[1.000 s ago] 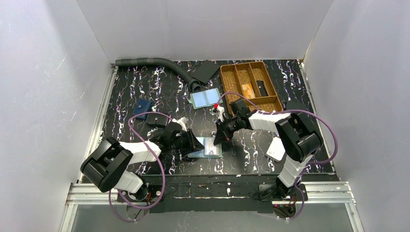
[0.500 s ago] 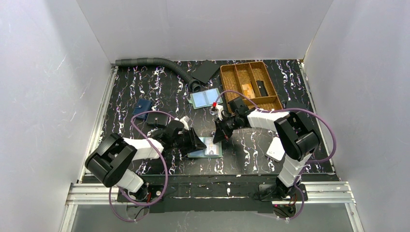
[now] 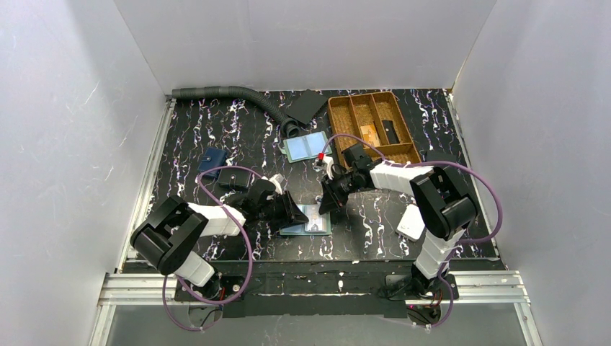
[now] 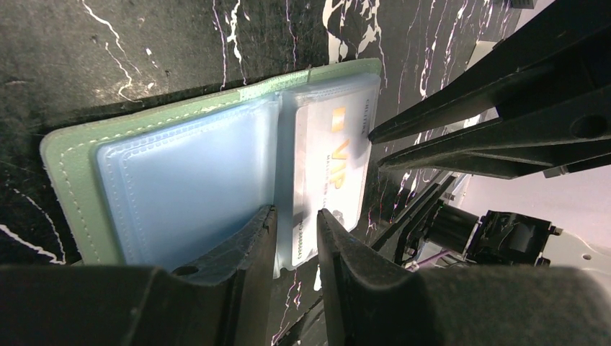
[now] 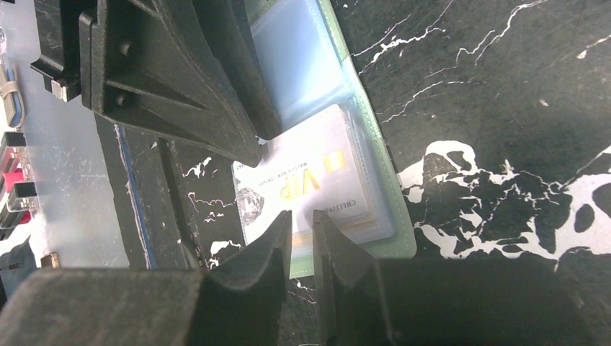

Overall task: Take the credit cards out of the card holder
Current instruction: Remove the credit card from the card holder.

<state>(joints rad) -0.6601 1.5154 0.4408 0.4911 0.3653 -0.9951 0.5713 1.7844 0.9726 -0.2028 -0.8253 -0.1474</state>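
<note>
The card holder (image 3: 310, 229) lies open on the table, green-edged (image 4: 65, 166), with a blue panel and a clear sleeve. A whitish credit card (image 4: 331, 158) marked VIP sits in the sleeve and sticks partly out (image 5: 302, 173). My left gripper (image 3: 297, 214) is low over the holder's middle, its fingers narrowly apart (image 4: 297, 220) over the sleeve's near edge. My right gripper (image 3: 323, 207) comes in from the opposite side, its tips narrowly apart (image 5: 302, 215) at the card's edge (image 4: 376, 148). Neither clearly clamps anything.
A second holder with pale-blue panels (image 3: 305, 146) lies further back. A wicker tray (image 3: 373, 128) stands at the back right, with a grey hose (image 3: 223, 94) at the back. A dark blue wallet (image 3: 212, 160) and black pouch (image 3: 232, 178) lie left, and a white object (image 3: 411, 222) right.
My left gripper has slid a little right onto the holder. My right gripper has shifted slightly back and left, staying at the card's edge. The holder has not moved.
</note>
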